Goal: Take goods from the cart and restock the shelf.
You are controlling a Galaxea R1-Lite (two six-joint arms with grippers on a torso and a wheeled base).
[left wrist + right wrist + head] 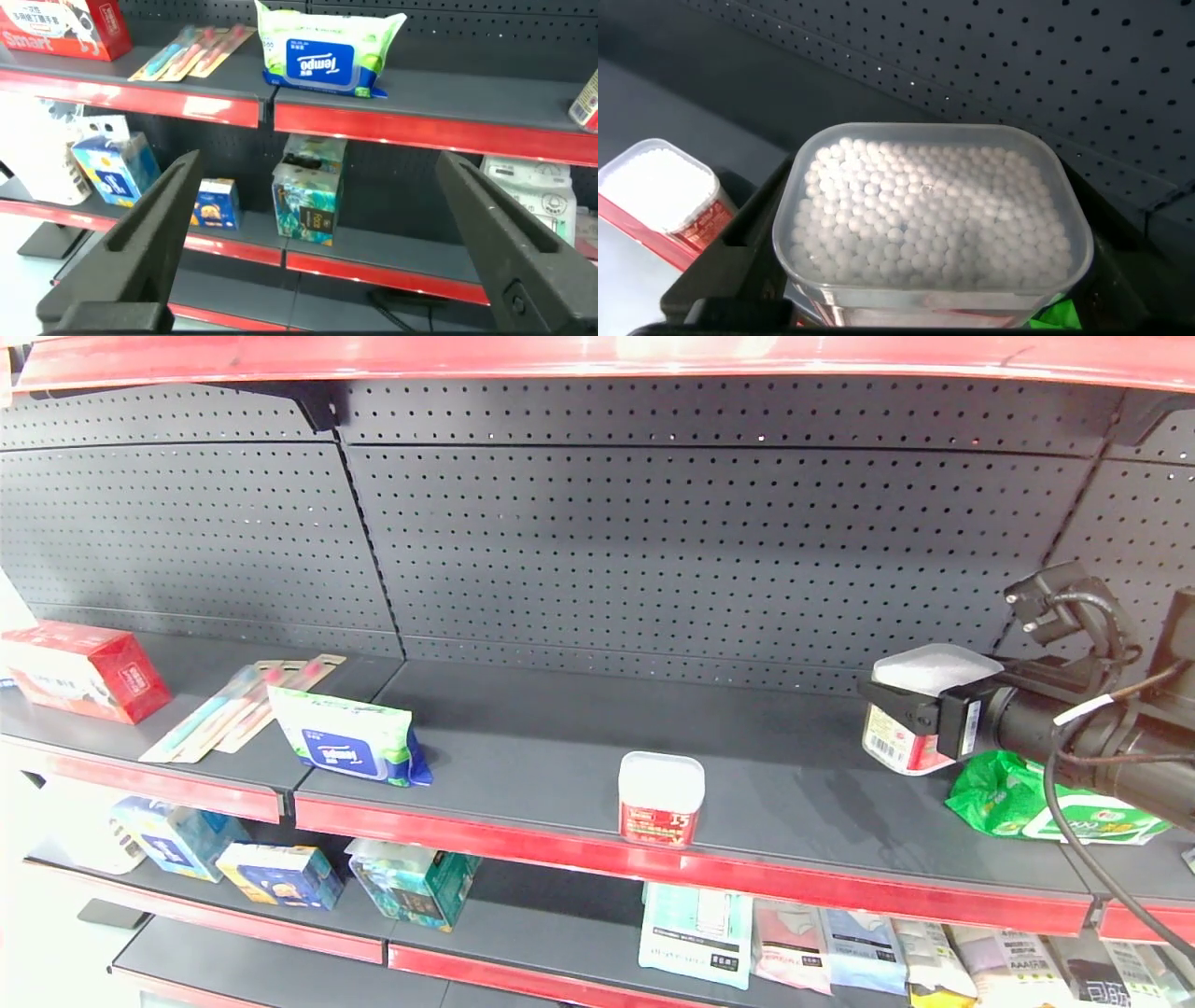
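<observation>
Pointing nearly level toward the shelves, the left tool [318, 252] gapes wide and holds nothing. Mid-shelf [523, 747], one tub [660, 798] stands at the front lip. Further right, the right tool [920, 709] is clamped on a second tub [934, 667], just beside a green pack [1018, 803]. Let go too high or crooked, I reckon it topples onto that pack.
</observation>
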